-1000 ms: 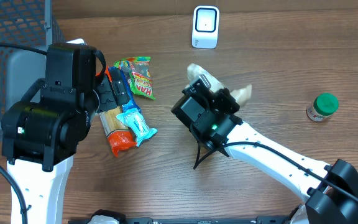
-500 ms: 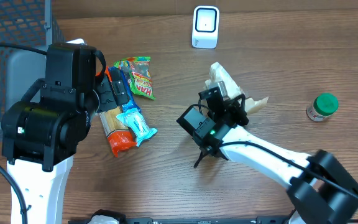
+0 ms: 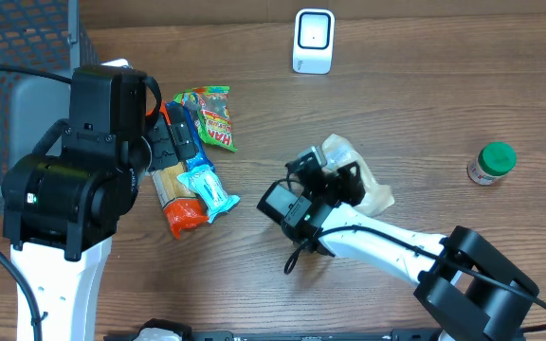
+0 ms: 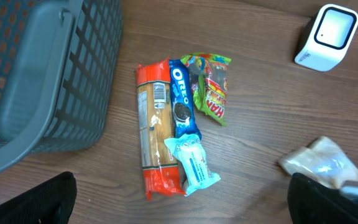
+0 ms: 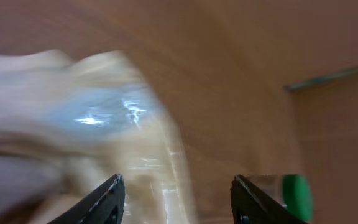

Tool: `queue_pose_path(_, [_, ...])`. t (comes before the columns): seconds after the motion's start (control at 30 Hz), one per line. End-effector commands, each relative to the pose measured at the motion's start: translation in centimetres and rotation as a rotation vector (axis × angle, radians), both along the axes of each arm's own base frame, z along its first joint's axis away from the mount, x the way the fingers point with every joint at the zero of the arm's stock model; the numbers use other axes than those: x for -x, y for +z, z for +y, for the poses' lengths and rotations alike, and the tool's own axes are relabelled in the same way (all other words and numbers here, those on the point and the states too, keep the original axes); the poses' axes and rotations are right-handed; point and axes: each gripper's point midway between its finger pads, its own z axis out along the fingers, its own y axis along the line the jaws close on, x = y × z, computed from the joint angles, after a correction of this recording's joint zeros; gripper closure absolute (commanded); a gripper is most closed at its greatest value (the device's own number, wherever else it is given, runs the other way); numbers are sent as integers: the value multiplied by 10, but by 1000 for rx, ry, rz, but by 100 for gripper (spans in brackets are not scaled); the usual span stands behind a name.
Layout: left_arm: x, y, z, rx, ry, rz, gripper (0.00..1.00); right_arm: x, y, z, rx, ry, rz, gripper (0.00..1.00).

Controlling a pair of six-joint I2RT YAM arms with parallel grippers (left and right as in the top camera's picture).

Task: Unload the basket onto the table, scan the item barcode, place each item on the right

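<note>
While still above the wood table (image 3: 425, 85) right of centre, pale crinkled packet (image 3: 366, 185) partly covered by the right gripper (image 5: 176, 186). Fingers parted and clamped on nothing, with the packet a blur just beneath and to one side in the wrist view. Right arm stretched from the near right corner diagonally toward the middle, wrist bent down over the packet.

Left gripper (image 4: 179, 186) spread wide, holding nothing, hanging above bare wood near a cluster of snacks. Bulky black left arm blocking part of that cluster from overhead.

White scanner (image 3: 313, 41) upright at the far edge, well apart from the packet. Green-lidded jar (image 3: 492, 162) off to the right, alone.

Among the snacks, side by side and touching: pasta pack (image 4: 154, 143) with red ends, blue sleeve (image 4: 181, 102) marked OREO, small light-blue pack (image 4: 194, 165), and green sweets bag (image 4: 211, 87) with red letters starting HAR. Grey mesh basket (image 4: 36, 81) at the far left.
</note>
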Motion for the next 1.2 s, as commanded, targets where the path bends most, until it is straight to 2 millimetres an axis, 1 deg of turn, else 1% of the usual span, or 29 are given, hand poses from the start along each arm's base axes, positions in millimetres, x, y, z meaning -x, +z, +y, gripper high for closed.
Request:
queue_pose_path(0.0, [-1,0,2,-7,17,-1,0,10,-5,30,-190,54,126,44])
queue_pose_path(0.1, [-1,0,2,-7,18,-1,0,12,7,42,-277,78,155,44])
queue_pose_path(0.13, [-1,0,2,-7,17,-1,0,11,18,46,-315,83,154,44])
queue_pose_path(0.2, [-1,0,2,-7,17,-1,0,5,42,50,-401,86,143,38])
queue_pose_path(0.27, [-1,0,2,-7,17,-1,0,-2,67,47,-490,77,138,23])
queue_pose_path(0.33, [-1,0,2,-7,18,-1,0,-9,90,39,-598,62,158,16])
queue_pose_path(0.4, [-1,0,2,-7,17,-1,0,-16,103,27,-712,39,202,11])
queue_pose_path(0.47, [-1,0,2,-7,18,-1,0,-21,104,10,-806,2,253,3])
queue_pose_path(0.53, [-1,0,2,-7,17,-1,0,-25,97,-14,-880,-67,314,3])
queue_pose_path(0.63, [-1,0,2,-7,17,-1,0,-25,85,-54,-932,-189,377,3])
queue_pose_path(0.73, [-1,0,2,-7,17,-1,0,-23,80,-79,-955,-217,428,3])
queue_pose_path(0.83, [-1,0,2,-7,17,-1,0,-18,78,-91,-995,-245,463,3])
queue_pose_path(0.9, [-4,1,0,10,20,-15,0,-14,76,-93,-1011,-260,485,3])
queue_pose_path(0.93, [-7,3,-5,46,18,-31,0,-12,75,-94,-1010,-265,496,3])
queue_pose_path(0.97, [-9,5,-13,93,3,-41,0,-10,75,-94,-1008,-269,502,3])
queue_pose_path(1.0, [-11,6,-25,154,-34,-45,0,-8,74,-94,-1007,-273,508,3])
queue_pose_path(1.1, [-8,6,-57,296,-152,-21,0,-3,72,-94,-1000,-283,529,3])
queue_pose_path(1.17, [-15,16,-72,357,-210,-59,0,1,71,-95,-997,-293,547,3])
